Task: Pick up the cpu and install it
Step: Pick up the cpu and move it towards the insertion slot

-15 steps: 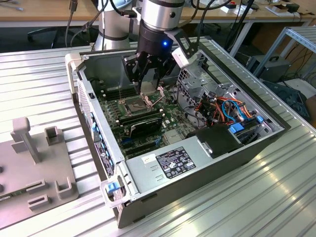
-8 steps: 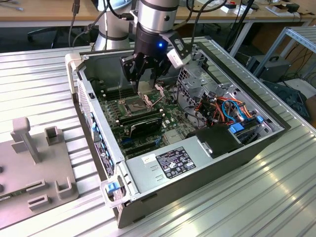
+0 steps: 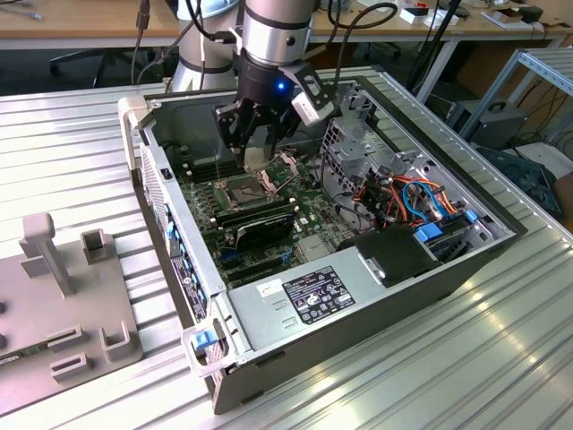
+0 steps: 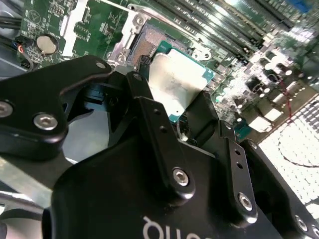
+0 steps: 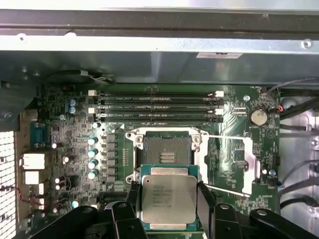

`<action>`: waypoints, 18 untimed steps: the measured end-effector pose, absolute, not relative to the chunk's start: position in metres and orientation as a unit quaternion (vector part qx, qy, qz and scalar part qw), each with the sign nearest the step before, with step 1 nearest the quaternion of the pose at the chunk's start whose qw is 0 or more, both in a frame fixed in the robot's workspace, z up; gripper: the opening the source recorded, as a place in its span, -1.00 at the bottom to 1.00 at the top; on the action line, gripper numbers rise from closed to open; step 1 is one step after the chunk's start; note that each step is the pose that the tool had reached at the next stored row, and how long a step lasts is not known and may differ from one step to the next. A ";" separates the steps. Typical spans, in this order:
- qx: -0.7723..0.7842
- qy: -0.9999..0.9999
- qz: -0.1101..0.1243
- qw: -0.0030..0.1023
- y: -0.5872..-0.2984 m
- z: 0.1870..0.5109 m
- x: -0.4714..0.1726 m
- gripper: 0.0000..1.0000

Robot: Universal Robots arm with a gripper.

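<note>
The cpu (image 5: 168, 199), a flat square chip with a silver-grey metal top and a green edge, sits between my black fingers (image 5: 204, 199). My gripper (image 5: 168, 201) is shut on it by two opposite sides. In the second wrist view the cpu (image 4: 177, 82) is tilted a little and hangs just short of the open socket (image 4: 149, 42). The socket (image 5: 167, 152) shows bare contacts, and its hinged metal plate (image 5: 229, 164) is swung open to one side. In the exterior view my gripper (image 3: 260, 134) reaches down into the computer case, just above the socket (image 3: 246, 185).
Long black memory slots (image 5: 154, 107) lie just beyond the socket. The open case (image 3: 358, 296) also holds a metal drive cage (image 3: 354, 148), orange and blue cables (image 3: 416, 202) and a power supply (image 3: 309, 296). A grey fixture (image 3: 63, 296) stands at the exterior view's left.
</note>
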State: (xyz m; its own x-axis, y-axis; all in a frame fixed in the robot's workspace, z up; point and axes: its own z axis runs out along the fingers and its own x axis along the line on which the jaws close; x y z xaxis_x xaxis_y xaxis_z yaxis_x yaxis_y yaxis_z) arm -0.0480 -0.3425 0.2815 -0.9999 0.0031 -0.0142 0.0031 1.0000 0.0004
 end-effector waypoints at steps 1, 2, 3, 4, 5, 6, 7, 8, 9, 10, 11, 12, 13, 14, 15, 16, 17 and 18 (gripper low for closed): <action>0.002 1.000 0.000 0.007 -0.341 0.280 -0.048 0.09; 0.002 1.000 0.000 0.007 -0.340 0.277 -0.048 0.09; 0.002 1.000 0.000 0.007 -0.339 0.276 -0.048 0.09; 0.001 1.000 0.000 0.007 -0.339 0.276 -0.048 0.09; 0.002 1.000 0.000 0.007 -0.339 0.276 -0.048 0.09; 0.002 1.000 0.000 0.007 -0.339 0.276 -0.048 0.09; 0.002 1.000 0.000 0.007 -0.339 0.275 -0.048 0.09; 0.002 1.000 0.000 0.007 -0.339 0.274 -0.048 0.09; 0.002 1.000 0.000 0.007 -0.339 0.272 -0.048 0.09; 0.002 1.000 0.000 0.007 -0.339 0.270 -0.048 0.09; 0.002 1.000 0.000 0.007 -0.339 0.268 -0.048 0.09; 0.002 1.000 -0.001 0.007 -0.339 0.265 -0.048 0.09; 0.002 1.000 -0.001 0.007 -0.339 0.263 -0.047 0.09; 0.002 1.000 -0.002 0.007 -0.339 0.261 -0.046 0.09; 0.002 1.000 -0.002 0.007 -0.339 0.259 -0.045 0.09; 0.002 1.000 -0.002 0.007 -0.339 0.258 -0.045 0.09; 0.002 1.000 -0.002 0.007 -0.339 0.257 -0.044 0.09; 0.002 1.000 -0.003 0.007 -0.338 0.254 -0.044 0.09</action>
